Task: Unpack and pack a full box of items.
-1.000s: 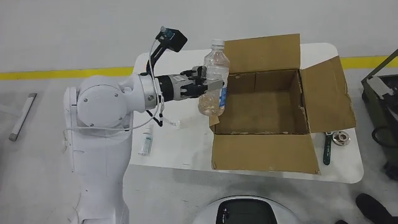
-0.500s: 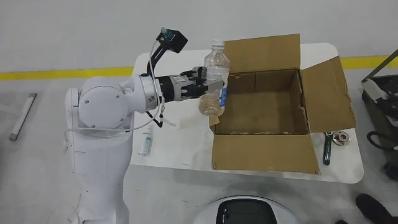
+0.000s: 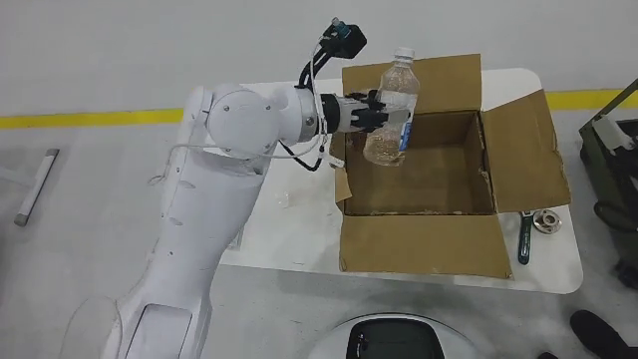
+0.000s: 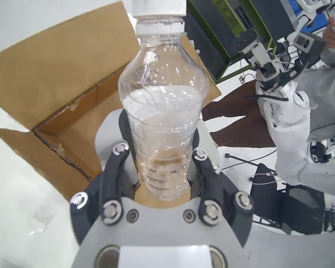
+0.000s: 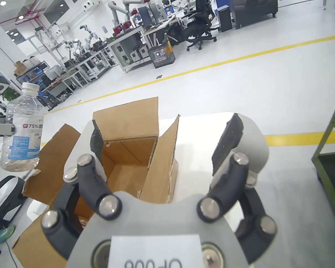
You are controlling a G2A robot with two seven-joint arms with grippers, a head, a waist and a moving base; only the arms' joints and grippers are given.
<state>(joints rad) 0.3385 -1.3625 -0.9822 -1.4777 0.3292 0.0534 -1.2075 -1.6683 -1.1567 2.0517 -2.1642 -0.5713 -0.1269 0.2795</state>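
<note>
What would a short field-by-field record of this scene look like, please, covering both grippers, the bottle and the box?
bottle: clear, white cap, blue label, roughly upright, raised above one side of the box
left gripper: shut on the bottle's lower body
right gripper: open, holding nothing
box: cardboard, flaps open, standing on the table
wrench: lying on the table beside the box
</note>
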